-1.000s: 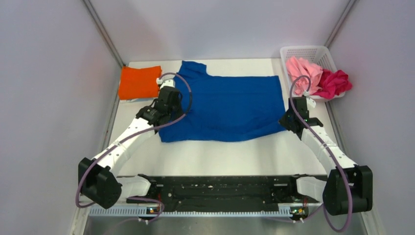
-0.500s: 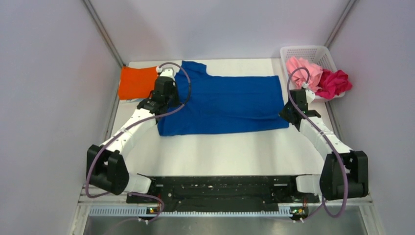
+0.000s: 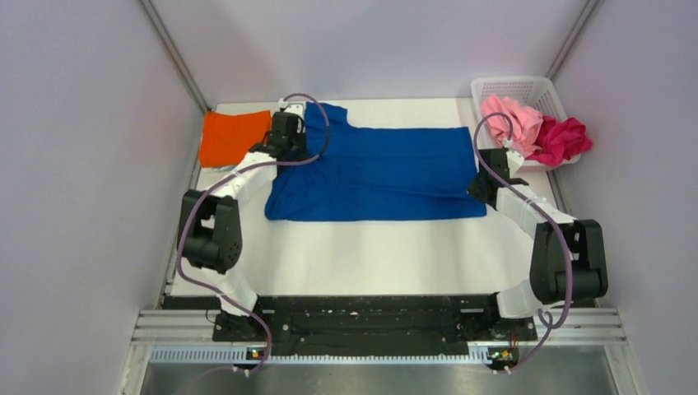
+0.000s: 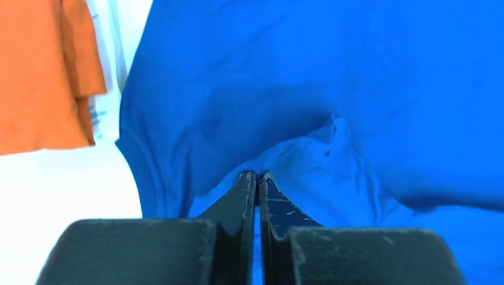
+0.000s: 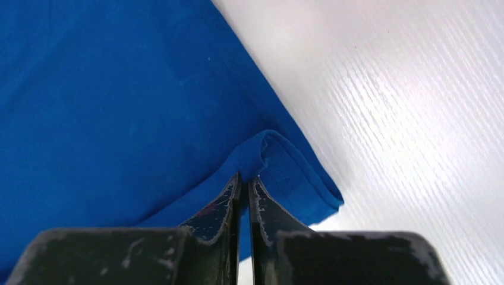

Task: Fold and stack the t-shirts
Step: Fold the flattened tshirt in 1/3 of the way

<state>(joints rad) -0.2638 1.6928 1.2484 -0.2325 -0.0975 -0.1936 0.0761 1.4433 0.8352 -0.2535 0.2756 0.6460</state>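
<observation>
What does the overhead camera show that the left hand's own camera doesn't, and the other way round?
Only the overhead view shows the white basket with the pink shirt and magenta shirt, and the right hand at the blue shirt's right edge. Only the left wrist view shows, close up, the left hand pinched shut on a raised fold of that blue cloth. Both show the blue shirt with the orange shirt lying beside it.

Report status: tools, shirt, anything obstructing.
Left tool shut on royal blue cloth t-shirt, left end. Right tool shut on its right hem corner. Folded orange cloth shirt close beside left tool; nothing else near.
</observation>
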